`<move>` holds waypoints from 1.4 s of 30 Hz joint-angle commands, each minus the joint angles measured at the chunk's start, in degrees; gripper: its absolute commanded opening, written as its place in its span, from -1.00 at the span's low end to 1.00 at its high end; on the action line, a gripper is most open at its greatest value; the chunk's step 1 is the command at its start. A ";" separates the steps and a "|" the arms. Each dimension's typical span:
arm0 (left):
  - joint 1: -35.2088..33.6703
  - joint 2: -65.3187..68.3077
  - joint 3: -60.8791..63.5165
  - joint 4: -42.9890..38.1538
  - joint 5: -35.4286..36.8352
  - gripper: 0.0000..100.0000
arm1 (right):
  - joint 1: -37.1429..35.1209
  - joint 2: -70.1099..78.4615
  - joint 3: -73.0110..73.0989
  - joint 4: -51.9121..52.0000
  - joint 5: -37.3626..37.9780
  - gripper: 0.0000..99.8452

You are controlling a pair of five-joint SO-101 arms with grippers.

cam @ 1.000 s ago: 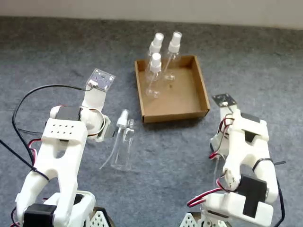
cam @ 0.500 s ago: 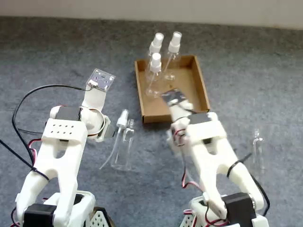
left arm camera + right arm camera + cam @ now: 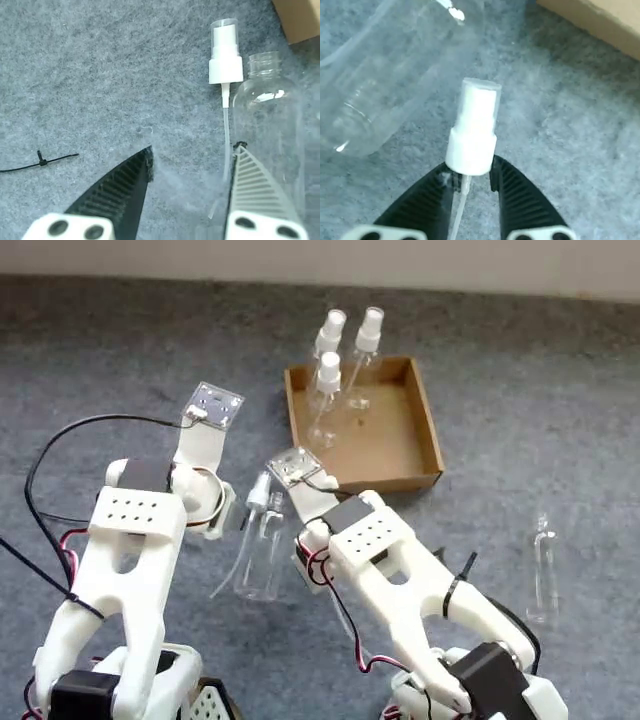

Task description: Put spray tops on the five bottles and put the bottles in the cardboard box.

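Right wrist view, spray top [image 3: 471, 131] clamped in right gripper [image 3: 471, 169]

Clear glossy plastic bottle [image 3: 270, 115] on matt felt [image 3: 75, 75] (fuzzy).

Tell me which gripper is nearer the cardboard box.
Right. The right gripper, shut on a spray top, hangs just off the near left corner of the cardboard box. The left gripper, open, sits farther off, on the far side of the lying bottle.
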 commanded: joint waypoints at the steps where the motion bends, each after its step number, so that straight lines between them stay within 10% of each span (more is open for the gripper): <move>1: 7.60 -0.13 -7.60 7.21 1.32 -0.52 | 0.66 -0.04 -3.74 1.98 -0.44 -0.62; 8: 13.76 0.31 -12.18 11.25 5.80 -0.52 | 5.93 -0.04 -6.99 7.34 3.08 -0.49; 16: 21.32 0.57 -11.74 11.08 11.43 -0.53 | 36.88 -0.04 -24.13 26.42 19.69 -0.49; 24: 27.47 0.57 -6.46 2.11 18.73 -0.53 | 61.58 0.66 -25.89 20.09 41.14 -0.49; 42: 25.10 12.44 -3.65 -0.62 18.81 -0.53 | 69.41 20.70 -29.41 11.82 38.33 -0.49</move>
